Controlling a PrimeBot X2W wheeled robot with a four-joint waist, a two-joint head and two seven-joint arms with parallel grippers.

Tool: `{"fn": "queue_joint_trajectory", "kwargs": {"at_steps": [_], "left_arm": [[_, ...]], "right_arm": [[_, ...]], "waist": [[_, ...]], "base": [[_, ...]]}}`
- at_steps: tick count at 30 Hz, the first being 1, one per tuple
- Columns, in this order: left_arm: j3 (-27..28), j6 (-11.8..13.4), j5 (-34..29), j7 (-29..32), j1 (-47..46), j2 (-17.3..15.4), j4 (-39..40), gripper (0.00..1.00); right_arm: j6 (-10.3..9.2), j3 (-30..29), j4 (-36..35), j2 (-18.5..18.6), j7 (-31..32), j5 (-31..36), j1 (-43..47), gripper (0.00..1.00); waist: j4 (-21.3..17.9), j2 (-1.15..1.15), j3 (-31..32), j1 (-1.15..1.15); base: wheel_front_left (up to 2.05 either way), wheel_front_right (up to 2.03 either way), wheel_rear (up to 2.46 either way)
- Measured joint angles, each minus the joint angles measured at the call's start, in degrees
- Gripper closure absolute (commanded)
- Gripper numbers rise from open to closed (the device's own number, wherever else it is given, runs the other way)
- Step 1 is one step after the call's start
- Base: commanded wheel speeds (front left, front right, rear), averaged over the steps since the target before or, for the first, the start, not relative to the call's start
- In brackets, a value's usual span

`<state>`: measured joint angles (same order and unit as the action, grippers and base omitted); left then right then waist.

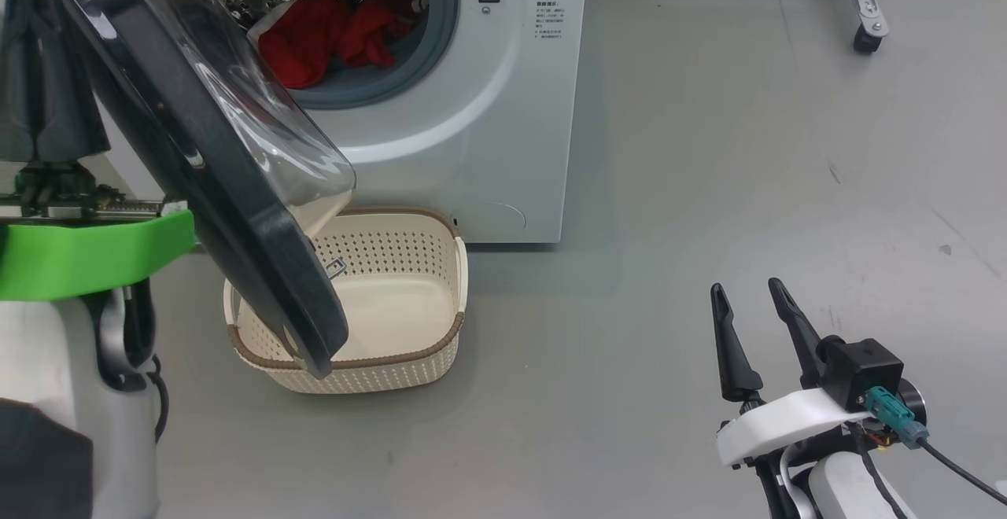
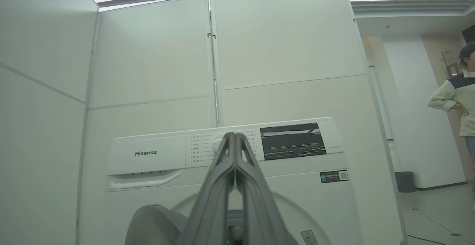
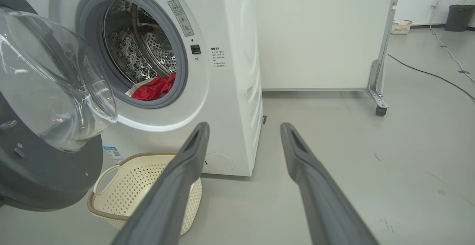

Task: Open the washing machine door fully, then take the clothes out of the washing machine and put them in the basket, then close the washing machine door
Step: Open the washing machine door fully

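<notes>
The white washing machine [image 1: 503, 126] stands at the top of the head view. Its door [image 1: 260, 267], black-rimmed with a clear glass bowl, is swung out to the left and hangs over the left part of the cream basket [image 1: 378, 373] on the floor. The red clothes [image 1: 330, 39] lie inside the steel drum; the right wrist view shows them too [image 3: 154, 89]. My left gripper [image 2: 235, 135] is shut on nothing, left of the door, pointing up at the control panel. Well right of the machine, my right gripper [image 1: 747, 291] is open and empty above the floor.
A white partition on a wheeled foot [image 3: 378, 104] stands behind and to the right of the machine. A cable [image 3: 426, 72] runs across the floor beyond it. A person [image 2: 456, 96] stands far off on the right. Bare grey floor spreads around the right gripper.
</notes>
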<state>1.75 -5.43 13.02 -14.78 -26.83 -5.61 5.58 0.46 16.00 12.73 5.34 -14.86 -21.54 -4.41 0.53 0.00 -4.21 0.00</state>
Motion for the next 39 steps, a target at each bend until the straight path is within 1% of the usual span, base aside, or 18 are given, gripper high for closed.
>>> {"fn": "queue_joint_trajectory", "kwargs": {"at_steps": [4,7,11,14,16,20,25,39], "left_arm": [[-3.7,-0.5,-0.1,0.7,0.0,0.4,-0.9,1.00],[-6.5,-0.7,-2.4,1.5,0.5,0.3,-1.4,1.00],[-9.8,-0.9,-3.0,2.5,2.9,0.5,-2.8,1.00],[-11.4,-0.9,-2.9,3.5,4.7,1.2,-4.3,1.00],[-12.4,-1.0,-1.7,4.3,6.2,1.7,-5.7,1.00],[-14.8,-1.3,-1.5,5.2,9.2,1.9,-8.3,1.00],[-16.4,-1.4,-1.4,6.0,10.1,2.0,-10.4,1.00],[-17.5,-1.4,0.3,9.4,11.6,2.4,-16.4,1.00]], "right_arm": [[0.09,-0.2,0.2,-0.1,0.0,0.0,0.0,0.00],[0.48,-0.3,0.3,-0.3,0.0,0.1,0.0,0.00],[0.51,-0.6,0.3,-0.5,0.0,0.2,0.0,0.00],[0.65,-0.8,0.4,-0.6,0.0,0.2,0.0,0.00],[0.66,-1.0,0.4,-0.7,0.0,0.4,0.0,0.00],[1.03,-1.2,0.5,-0.8,0.0,0.5,0.0,0.00],[1.24,-1.3,0.6,-1.0,0.0,0.7,0.0,0.00],[1.94,-1.4,0.8,-1.4,0.0,1.4,0.0,0.00]], "waist": [[-0.5,0.00,0.2,0.00],[-0.7,0.00,0.2,0.00],[-0.9,0.00,0.2,0.00],[-1.0,0.00,0.1,0.00],[-1.0,0.00,0.1,0.00],[-1.1,0.00,0.1,0.00],[-1.1,0.00,0.1,0.00],[-1.4,0.00,-0.4,0.00]], "base": [[0.00,0.00,0.00],[0.00,0.00,0.00],[0.00,0.00,0.00],[0.00,0.00,0.00],[0.00,0.00,0.00],[0.00,0.00,0.00],[0.00,0.00,0.00],[0.00,0.00,0.00]]}}
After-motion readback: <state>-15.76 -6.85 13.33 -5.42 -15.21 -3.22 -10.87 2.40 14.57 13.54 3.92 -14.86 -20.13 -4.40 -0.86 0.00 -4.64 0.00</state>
